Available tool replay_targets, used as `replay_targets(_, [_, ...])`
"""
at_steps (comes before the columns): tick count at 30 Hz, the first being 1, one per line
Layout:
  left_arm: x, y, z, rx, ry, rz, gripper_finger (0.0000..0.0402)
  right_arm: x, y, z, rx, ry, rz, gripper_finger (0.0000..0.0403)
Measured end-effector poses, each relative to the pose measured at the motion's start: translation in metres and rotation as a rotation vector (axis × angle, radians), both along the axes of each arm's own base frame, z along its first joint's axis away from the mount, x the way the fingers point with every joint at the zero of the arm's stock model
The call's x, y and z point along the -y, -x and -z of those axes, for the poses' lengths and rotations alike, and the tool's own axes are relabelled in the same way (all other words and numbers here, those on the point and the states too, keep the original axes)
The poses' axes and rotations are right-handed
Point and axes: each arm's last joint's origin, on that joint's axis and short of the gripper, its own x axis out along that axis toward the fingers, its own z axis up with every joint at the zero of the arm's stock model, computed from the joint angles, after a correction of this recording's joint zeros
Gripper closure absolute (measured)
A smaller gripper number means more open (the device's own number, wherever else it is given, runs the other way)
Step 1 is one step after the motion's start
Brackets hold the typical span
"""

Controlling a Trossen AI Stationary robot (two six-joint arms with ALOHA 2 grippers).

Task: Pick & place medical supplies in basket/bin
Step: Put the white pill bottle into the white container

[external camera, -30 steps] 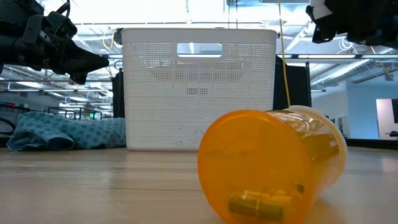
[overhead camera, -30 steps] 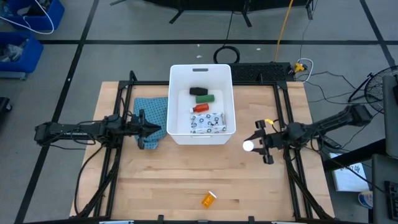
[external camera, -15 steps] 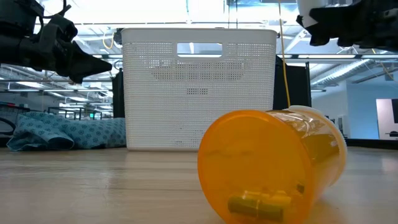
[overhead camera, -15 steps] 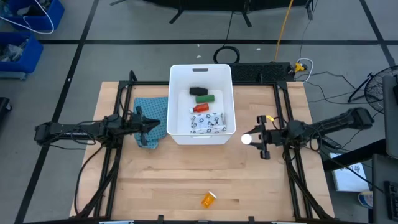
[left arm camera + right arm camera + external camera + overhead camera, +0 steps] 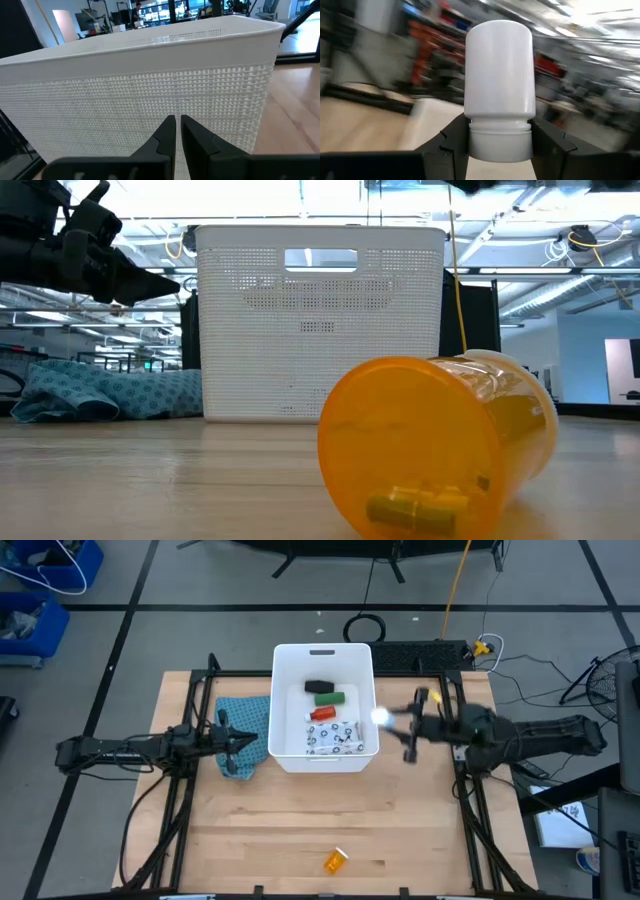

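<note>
The white tub (image 5: 285,755) stands on the far middle of the table and holds the black oblong (image 5: 319,686), green oblong (image 5: 329,698), red tube (image 5: 322,713) and dotted white packet (image 5: 333,737). My right gripper (image 5: 392,720) carries the white bottle (image 5: 381,717) in the air at the tub's right wall. The orange vial (image 5: 335,860) lies on its side near the table's near edge, large in the low view (image 5: 430,445). My left gripper (image 5: 240,740), shut, hovers over the teal cloth (image 5: 250,715), pointing at the tub's left wall (image 5: 150,100). My right gripper (image 5: 500,137) pinches the white bottle between its two fingers at the narrower ringed end (image 5: 500,135), one finger (image 5: 452,140) on each side. The fingers reach level from the table's right. The wide body (image 5: 500,70) stands out past the fingers, and the bottle is lifted clear.
The teal patterned cloth lies bunched against the tub's left side (image 5: 110,395). Black frame rails (image 5: 180,800) run along both sides of the table. Open wood (image 5: 320,805) lies between the tub and the orange vial.
My right gripper, still shut on the white bottle, has risen and travelled toward the table's left and far edge, from beside the tub's near right corner to its right wall. It has left the top of the low view.
</note>
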Motion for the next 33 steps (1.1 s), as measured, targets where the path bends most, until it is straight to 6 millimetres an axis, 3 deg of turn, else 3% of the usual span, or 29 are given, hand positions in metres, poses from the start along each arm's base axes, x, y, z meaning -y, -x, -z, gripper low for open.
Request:
replay_targets(3, [0.000,0.000,0.000,-0.001,-0.004,0.000,0.0369,0.017,-0.012,-0.033,0.016,0.068,0.081,0.0254])
replay_targets(8, [0.000,0.000,0.000,-0.005,-0.020,0.002,0.0369,0.052,-0.030,-0.081,0.040,0.077,0.052,0.0255])
replay_targets(11, [0.000,0.000,0.000,-0.004,-0.018,0.002,0.0369,0.076,-0.048,-0.093,-0.039,0.005,-0.002,0.0255])
replay_targets(15, [0.000,0.000,0.000,0.002,0.008,0.001,0.0369,0.108,-0.079,-0.091,-0.177,-0.103,-0.038,0.0253])
replay_targets(20, [0.000,0.000,0.000,0.003,0.014,0.001,0.0369,0.143,-0.119,-0.070,-0.336,-0.176,-0.041,0.0255])
replay_targets(28, [0.000,0.000,0.000,0.001,0.008,0.001,0.0369,0.174,-0.171,0.014,-0.582,-0.257,-0.045,0.0253])
replay_targets(33, [0.000,0.000,0.000,0.002,0.008,0.001,0.0369,0.177,-0.193,0.057,-0.684,-0.292,-0.034,0.0255])
